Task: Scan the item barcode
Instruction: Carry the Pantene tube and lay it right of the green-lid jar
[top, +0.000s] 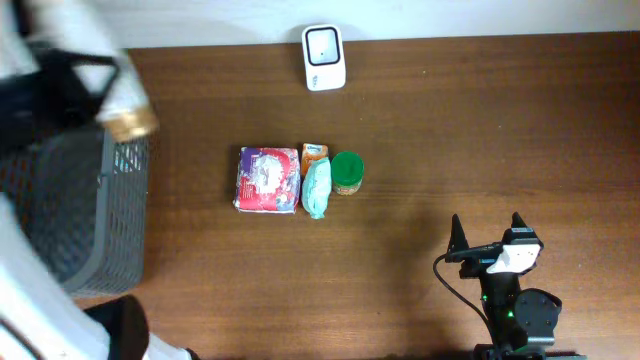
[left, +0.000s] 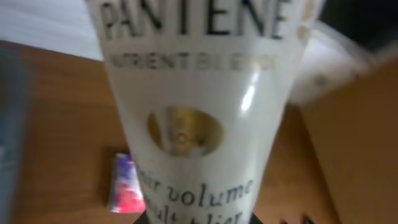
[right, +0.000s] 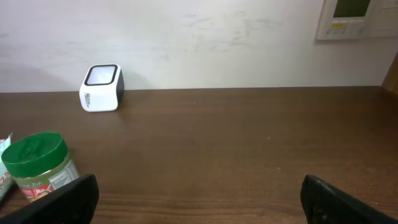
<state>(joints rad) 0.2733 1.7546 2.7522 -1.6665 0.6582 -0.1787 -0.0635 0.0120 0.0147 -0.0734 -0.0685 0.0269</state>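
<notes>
Reading white bottle (left: 198, 81); brand "PANTENE"; subline "NUTRIENT BLE…"; script "volume"

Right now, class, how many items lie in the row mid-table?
3 for sure: pack at left, teal pouch in the middle, green-lidded jar at right. An orange bit by the pouch may be a fourth, partly hidden.
</notes>
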